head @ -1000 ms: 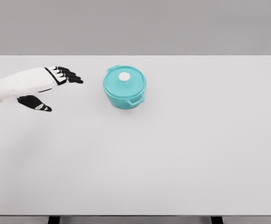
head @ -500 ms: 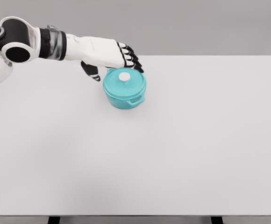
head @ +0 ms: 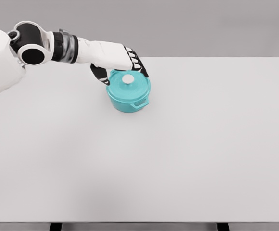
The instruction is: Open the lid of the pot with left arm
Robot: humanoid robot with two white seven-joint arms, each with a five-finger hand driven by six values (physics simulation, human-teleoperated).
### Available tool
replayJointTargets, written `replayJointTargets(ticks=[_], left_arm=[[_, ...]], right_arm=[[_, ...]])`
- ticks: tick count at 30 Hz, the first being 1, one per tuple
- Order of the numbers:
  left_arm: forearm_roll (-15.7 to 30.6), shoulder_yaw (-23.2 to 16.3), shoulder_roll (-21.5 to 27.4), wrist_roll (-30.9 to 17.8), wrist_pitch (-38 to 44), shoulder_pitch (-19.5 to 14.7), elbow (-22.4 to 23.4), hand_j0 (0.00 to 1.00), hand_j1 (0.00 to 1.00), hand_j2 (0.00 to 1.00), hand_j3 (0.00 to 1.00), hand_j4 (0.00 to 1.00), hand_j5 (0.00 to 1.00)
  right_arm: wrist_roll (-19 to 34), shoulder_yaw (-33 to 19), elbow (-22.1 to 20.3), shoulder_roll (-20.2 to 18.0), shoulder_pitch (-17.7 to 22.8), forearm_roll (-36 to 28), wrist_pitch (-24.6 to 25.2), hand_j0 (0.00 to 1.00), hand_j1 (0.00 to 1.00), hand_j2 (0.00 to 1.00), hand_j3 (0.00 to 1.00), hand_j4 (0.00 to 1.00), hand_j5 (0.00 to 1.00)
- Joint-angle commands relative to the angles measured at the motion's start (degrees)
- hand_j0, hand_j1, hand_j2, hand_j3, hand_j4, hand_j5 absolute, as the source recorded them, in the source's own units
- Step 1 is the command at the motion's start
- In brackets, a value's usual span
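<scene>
The white left hand [head: 116, 57] has swung in over the round teal pot's lid [head: 128, 83], black fingers [head: 138, 66] loosely spread beside its white knob [head: 128, 79], nothing grasped yet.

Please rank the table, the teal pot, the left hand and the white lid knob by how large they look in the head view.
1. table
2. teal pot and left hand: look alike, hand possibly nearer the camera, so unranked
3. white lid knob
</scene>
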Motion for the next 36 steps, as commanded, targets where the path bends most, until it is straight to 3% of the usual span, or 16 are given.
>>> replayJointTargets(ticks=[1, 5, 14, 22, 36], left_arm=[[0.23, 0.06, -0.29, 0.03, 1.05, 0.0, 0.61, 0.84, 0.84, 0.84, 0.84, 0.84, 0.84], [0.05, -0.72, -1.08, 0.03, 1.14, 0.0, 1.14, 0.84, 0.84, 0.84, 0.84, 0.84, 0.84], [-0.47, -1.17, -4.78, 0.03, 1.14, 0.09, 7.55, 0.84, 0.84, 0.84, 0.84, 0.84, 0.84], [-1.0, -1.08, -4.87, 0.03, 1.05, 0.26, 9.23, 0.84, 0.84, 0.84, 0.84, 0.84, 0.84], [-2.14, -1.08, -6.62, 0.03, 1.14, 0.44, 10.72, 0.75, 0.75, 0.75, 0.75, 0.75, 0.75]], right_arm=[[0.01, 0.01, 0.0, -0.01, 0.0, 0.0, -0.01, 1.0, 1.0, 1.0, 1.0, 1.0, 1.0], [0.01, 0.01, 0.0, -0.01, 0.0, 0.0, -0.01, 1.0, 1.0, 1.0, 1.0, 1.0, 1.0], [0.01, 0.01, 0.0, -0.01, 0.0, 0.0, 0.07, 1.0, 1.0, 1.0, 1.0, 1.0, 1.0], [0.01, 0.01, 0.0, -0.01, 0.0, 0.0, -0.01, 1.0, 1.0, 1.0, 1.0, 1.0, 1.0], [0.01, 0.01, 0.0, -0.01, 0.0, 0.0, -0.01, 1.0, 1.0, 1.0, 1.0, 1.0, 1.0]])
